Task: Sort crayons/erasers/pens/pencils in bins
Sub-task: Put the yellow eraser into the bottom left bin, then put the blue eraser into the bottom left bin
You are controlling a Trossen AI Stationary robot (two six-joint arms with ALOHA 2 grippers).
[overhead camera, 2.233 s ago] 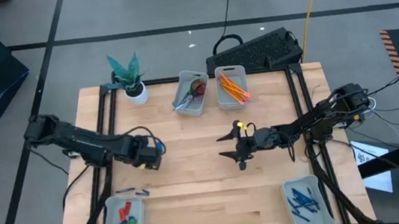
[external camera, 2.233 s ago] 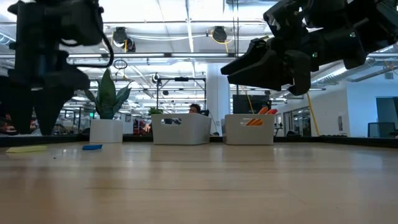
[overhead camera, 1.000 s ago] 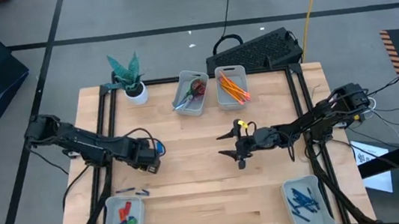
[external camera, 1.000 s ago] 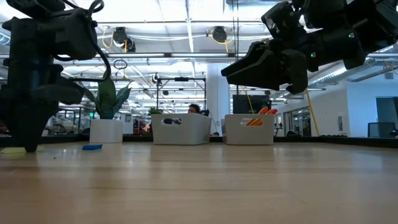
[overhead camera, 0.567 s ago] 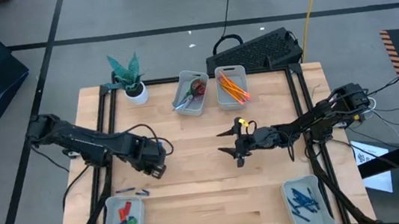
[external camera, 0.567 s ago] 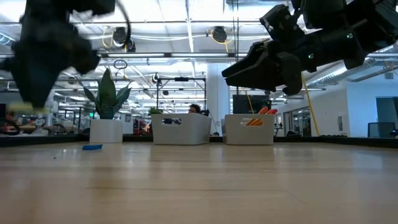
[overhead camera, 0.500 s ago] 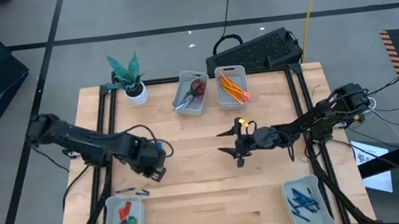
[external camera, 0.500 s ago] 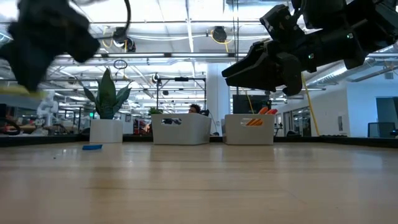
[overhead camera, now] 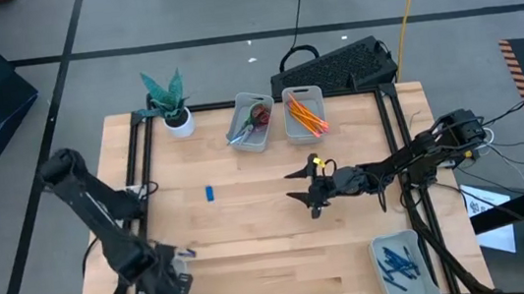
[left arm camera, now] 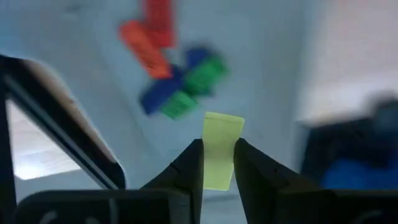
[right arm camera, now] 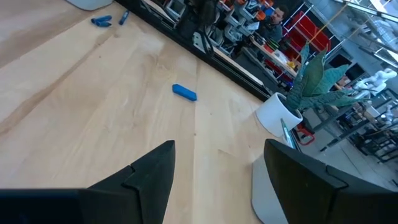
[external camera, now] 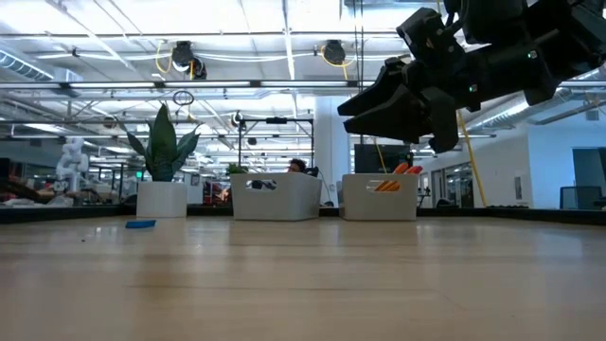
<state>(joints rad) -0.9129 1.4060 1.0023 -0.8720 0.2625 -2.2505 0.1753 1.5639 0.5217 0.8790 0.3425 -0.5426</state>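
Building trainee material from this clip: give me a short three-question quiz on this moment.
1. True or false: the left hand holds a yellow-green eraser above the erasers' bin.
2. The pencils lie in: A) a far bin, B) the near-right bin, C) the plant pot.
3. Fill in: the right hand hovers over the table, fingers ____.
Key: 1 true; 2 A; 3 open.

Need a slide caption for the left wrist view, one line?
Left gripper holds a yellow-green eraser above the bin of erasers.
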